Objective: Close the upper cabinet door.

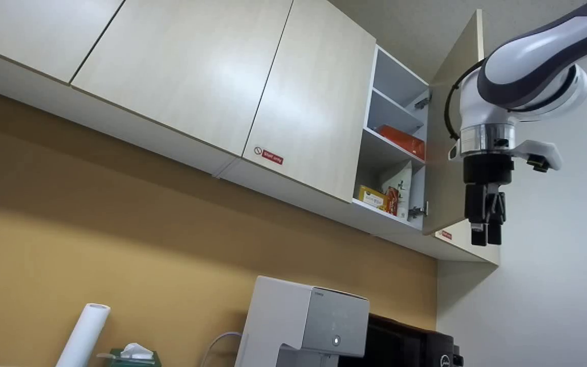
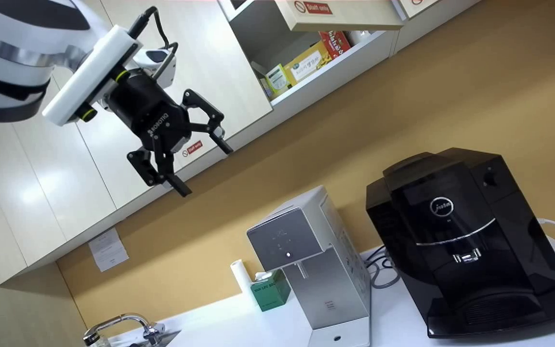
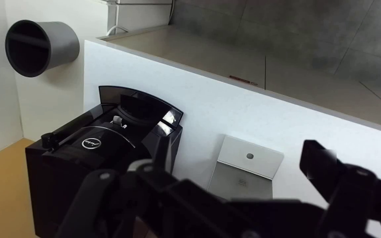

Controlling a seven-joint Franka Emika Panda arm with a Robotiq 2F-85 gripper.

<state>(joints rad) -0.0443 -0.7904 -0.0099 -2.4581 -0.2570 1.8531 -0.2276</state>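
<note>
The upper cabinet door (image 1: 446, 117) is a tall, narrow beige panel. It stands swung open on hinges at the right side of its cabinet, and its plain inner face shows in this exterior view. In an exterior view only the lower part of the open door (image 2: 345, 15) shows, with a red label near its bottom corner. My gripper (image 1: 487, 240) points down and overlaps the door's outer side in the picture. In an exterior view the gripper (image 2: 209, 172) is open, empty and apart from the door. The wrist view shows the spread fingers (image 3: 236, 145); the door is out of view there.
The open cabinet (image 1: 393, 112) holds boxes on its shelves. A wide closed door (image 1: 314, 102) with a red label adjoins it. Below, a black coffee machine (image 2: 460, 241) and a grey water dispenser (image 2: 311, 260) stand on the white counter (image 3: 207, 89).
</note>
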